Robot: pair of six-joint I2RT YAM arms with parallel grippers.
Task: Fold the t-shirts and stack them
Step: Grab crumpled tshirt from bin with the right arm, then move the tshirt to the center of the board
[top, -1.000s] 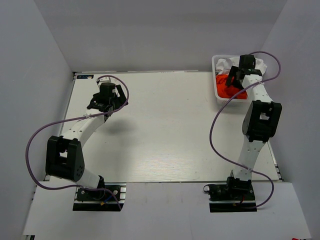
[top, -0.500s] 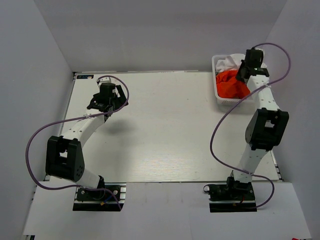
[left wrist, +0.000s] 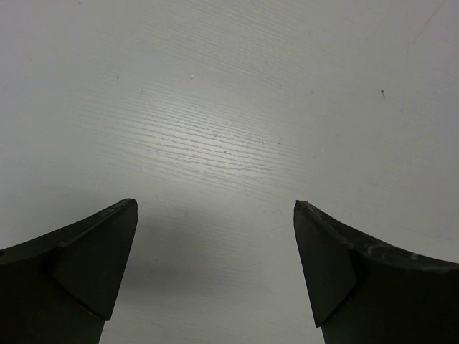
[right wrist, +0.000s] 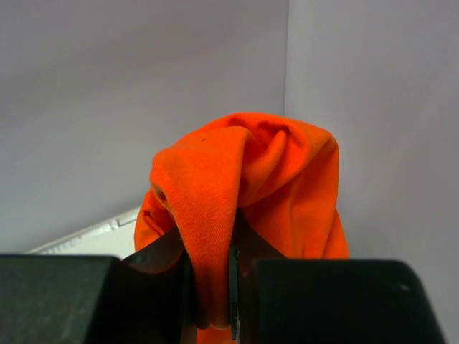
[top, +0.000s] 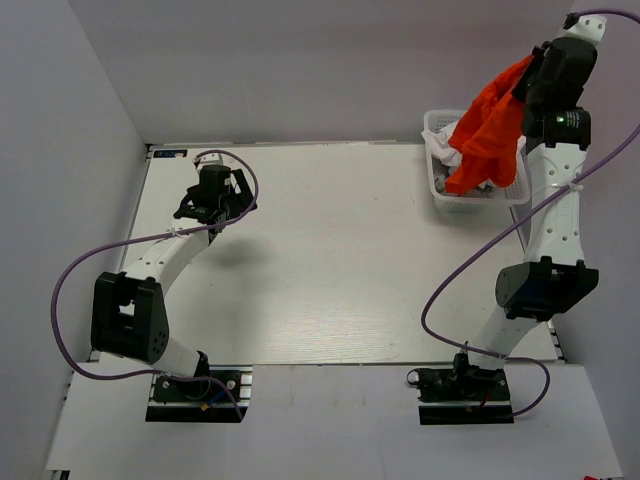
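Note:
The bright orange-red t-shirt (top: 487, 128) hangs bunched in the air over the basket, its lower end dangling into it. My right gripper (top: 527, 80) is raised high at the back right and shut on a fold of that t-shirt (right wrist: 215, 215), which fills the gap between its jaws (right wrist: 209, 287). White t-shirts (top: 452, 152) lie crumpled in the basket, mostly hidden behind the orange cloth. My left gripper (top: 205, 207) hovers over the table's back left; in the left wrist view it (left wrist: 215, 208) stands open wide over bare tabletop, holding nothing.
The white lattice basket (top: 436, 192) stands at the table's back right corner. Grey walls close in on the left, back and right. A purple cable loops from each arm.
My right gripper shut on the orange-red t-shirt in the basket, then rose straight up, lifting the cloth high above it. The left arm has stayed still.

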